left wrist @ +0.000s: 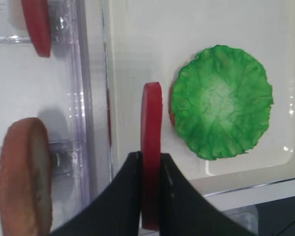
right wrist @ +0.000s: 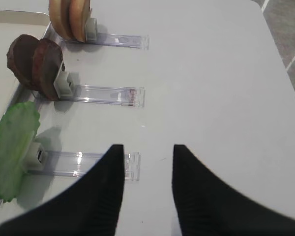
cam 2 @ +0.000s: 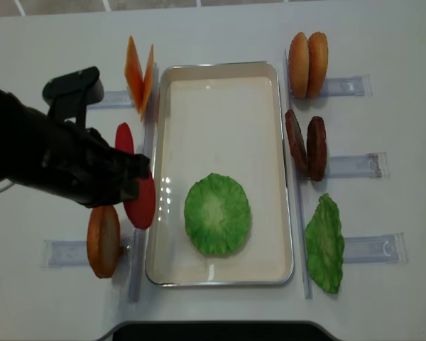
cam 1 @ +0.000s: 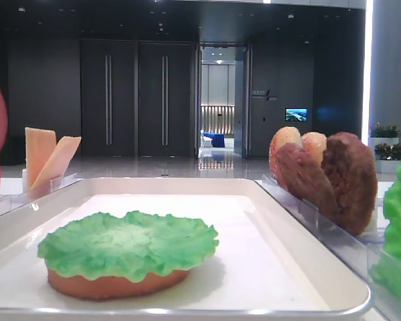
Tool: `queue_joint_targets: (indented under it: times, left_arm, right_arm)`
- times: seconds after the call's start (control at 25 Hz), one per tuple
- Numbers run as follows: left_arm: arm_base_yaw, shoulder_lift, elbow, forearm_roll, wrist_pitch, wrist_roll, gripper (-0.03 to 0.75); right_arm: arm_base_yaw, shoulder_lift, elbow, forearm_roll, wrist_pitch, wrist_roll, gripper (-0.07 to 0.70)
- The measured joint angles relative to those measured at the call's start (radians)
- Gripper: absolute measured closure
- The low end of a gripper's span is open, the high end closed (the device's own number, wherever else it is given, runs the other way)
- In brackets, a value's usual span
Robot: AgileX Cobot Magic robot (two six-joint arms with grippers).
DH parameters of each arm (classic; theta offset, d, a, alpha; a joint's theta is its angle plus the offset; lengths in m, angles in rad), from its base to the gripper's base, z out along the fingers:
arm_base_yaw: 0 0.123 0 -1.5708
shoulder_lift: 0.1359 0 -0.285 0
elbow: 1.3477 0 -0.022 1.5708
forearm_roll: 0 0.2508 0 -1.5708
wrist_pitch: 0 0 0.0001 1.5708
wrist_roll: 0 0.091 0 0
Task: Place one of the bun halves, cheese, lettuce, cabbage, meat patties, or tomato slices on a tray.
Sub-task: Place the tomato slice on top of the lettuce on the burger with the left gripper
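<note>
My left gripper (left wrist: pixel 150 156) is shut on a red tomato slice (left wrist: pixel 151 118), held on edge above the left rim of the white tray (cam 2: pixel 220 92). From above, this slice (cam 2: pixel 141 204) hangs between the left holders and the tray. On the tray lies a ruffled green lettuce (cam 2: pixel 216 214) over a bun half (cam 1: pixel 113 285). My right gripper (right wrist: pixel 147 147) stands open over bare table, next to a clear holder, with nothing between its fingers.
Left of the tray stand cheese slices (cam 2: pixel 138 74), another tomato slice (cam 2: pixel 123 138) and a bun half (cam 2: pixel 103 241) in clear holders. Right of it stand two bun halves (cam 2: pixel 309 64), two meat patties (cam 2: pixel 305 145) and a second lettuce (cam 2: pixel 325 243).
</note>
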Motion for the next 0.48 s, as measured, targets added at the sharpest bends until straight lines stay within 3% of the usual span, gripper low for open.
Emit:
queue_joint_targets:
  times: [0.24,0.48]
  left_arm:
    - [0.000,0.000,0.059,-0.176,-0.164,0.134,0.668]
    - [0.000,0.000,0.112,-0.417,-0.270,0.366,0.668]
  right_arm:
    - [0.000,0.000,0.000,0.000,0.000,0.000,0.397]
    - [0.000,0.000,0.000,0.000,0.000,0.000,0.397]
